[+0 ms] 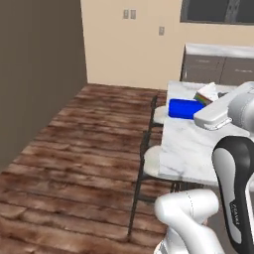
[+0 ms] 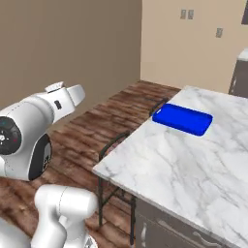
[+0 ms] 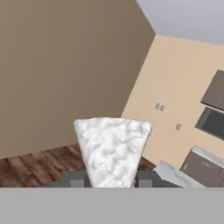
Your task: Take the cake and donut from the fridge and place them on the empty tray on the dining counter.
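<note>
My gripper (image 3: 112, 182) is shut on the cake (image 3: 113, 148), a wedge whose white frosting faces the hand camera. In the left base view the cake's (image 1: 206, 94) rainbow layers peek out past my white hand, above the dining counter (image 1: 188, 149). The blue tray (image 1: 185, 108) lies flat on the marble, just left of and below the cake. From the right base view the tray (image 2: 183, 119) sits near the far left edge of the dining counter (image 2: 193, 164), with nothing on it. The donut and the fridge are out of view.
Dark-framed stools (image 1: 149, 154) stand along the counter's left side, also seen as stools (image 2: 114, 145) over the wood floor. Grey wall cabinets (image 1: 218, 67) are behind the counter. A brown wall (image 1: 39, 74) bounds the left.
</note>
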You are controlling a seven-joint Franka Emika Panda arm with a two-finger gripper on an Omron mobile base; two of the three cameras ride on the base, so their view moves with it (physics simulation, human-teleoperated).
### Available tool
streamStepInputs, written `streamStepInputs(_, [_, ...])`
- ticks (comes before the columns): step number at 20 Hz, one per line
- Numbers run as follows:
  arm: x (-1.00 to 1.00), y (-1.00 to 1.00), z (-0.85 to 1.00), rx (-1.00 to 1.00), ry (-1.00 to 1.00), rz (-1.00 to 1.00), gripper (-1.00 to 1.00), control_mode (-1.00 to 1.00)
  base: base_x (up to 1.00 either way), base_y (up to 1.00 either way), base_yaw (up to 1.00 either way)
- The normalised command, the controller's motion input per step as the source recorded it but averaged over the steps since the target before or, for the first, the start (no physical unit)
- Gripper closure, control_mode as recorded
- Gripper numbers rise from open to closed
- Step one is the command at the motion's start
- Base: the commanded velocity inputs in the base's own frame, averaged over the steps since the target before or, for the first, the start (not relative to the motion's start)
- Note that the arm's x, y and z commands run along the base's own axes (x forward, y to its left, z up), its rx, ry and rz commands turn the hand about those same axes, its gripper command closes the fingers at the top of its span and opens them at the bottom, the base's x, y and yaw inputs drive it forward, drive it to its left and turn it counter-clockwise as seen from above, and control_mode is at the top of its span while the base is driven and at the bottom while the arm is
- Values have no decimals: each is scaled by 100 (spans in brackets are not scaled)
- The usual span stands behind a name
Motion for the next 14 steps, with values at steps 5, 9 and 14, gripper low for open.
streamStepInputs(5, [0,0,0,0,0,0,100,100,9,100,-51])
streamStepInputs(9, [0,0,0,0,0,0,100,100,21,100,-59])
streamStepInputs(14, [0,0,0,0,0,0,100,100,32,100,-66])
